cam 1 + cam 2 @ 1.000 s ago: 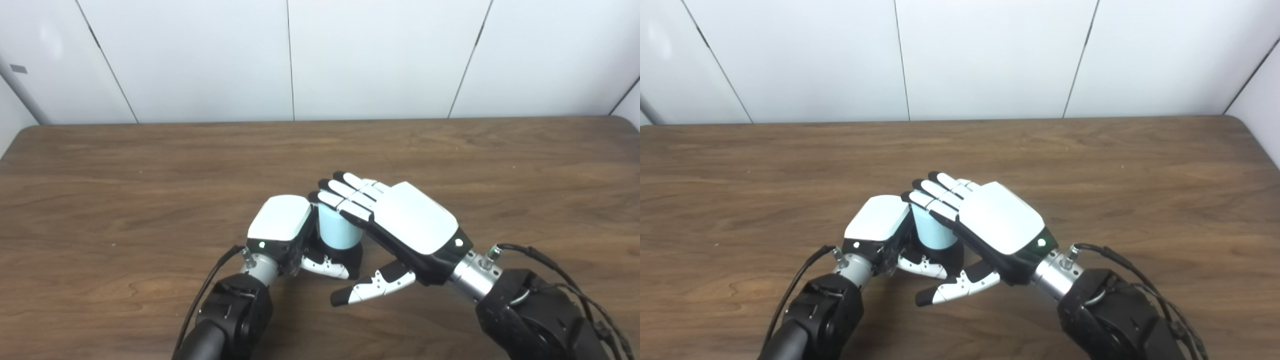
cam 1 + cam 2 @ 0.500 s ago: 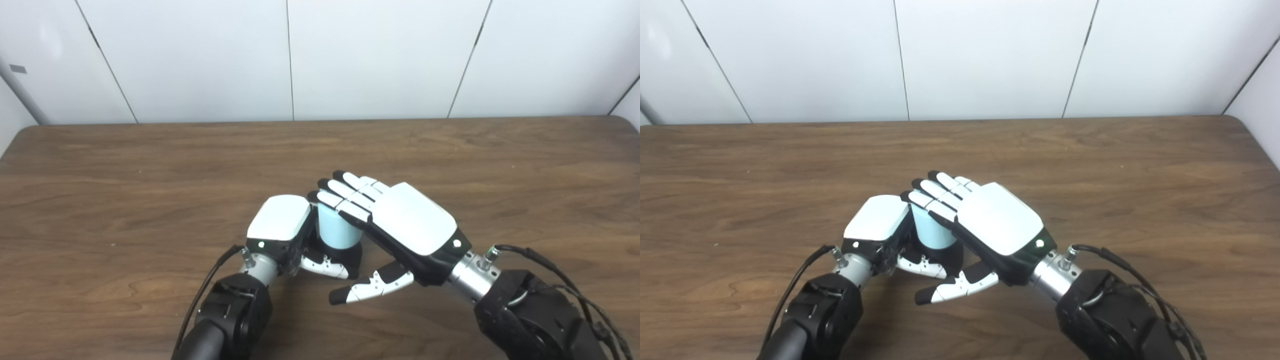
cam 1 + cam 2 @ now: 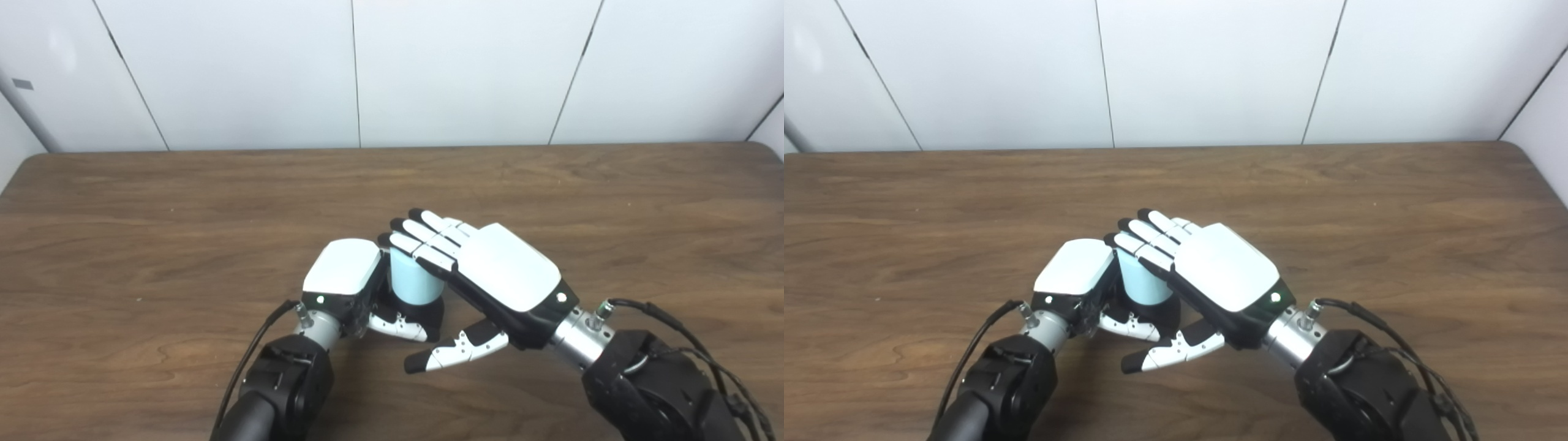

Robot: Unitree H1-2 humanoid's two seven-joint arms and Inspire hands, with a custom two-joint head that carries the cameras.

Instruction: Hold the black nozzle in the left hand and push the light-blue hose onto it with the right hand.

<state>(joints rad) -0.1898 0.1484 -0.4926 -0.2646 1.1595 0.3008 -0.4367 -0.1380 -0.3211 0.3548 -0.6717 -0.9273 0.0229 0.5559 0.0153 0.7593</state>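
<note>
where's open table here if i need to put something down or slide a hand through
Bare wood runs along the far strip of the table below the white wall, and on both sides outward of the hands. It is crowded at near centre, where the left hand and right hand close around the light-blue hose.

You are looking at a brightly and evenly lit scene; soft light is falling from overhead. The white wall panels (image 3: 465,67) are washing out slightly, with a faint glare patch showing at upper left. The wooden table (image 3: 122,233) is reading clearly, its grain staying sharp in the middle and softening toward the far edge. Short, soft shadows are pooling under the left hand (image 3: 343,278) and the right hand (image 3: 499,275). Their white shells are glaring mildly. The table's far edge is bowing slightly at the corners, and the whole picture is looking a little soft.
</note>
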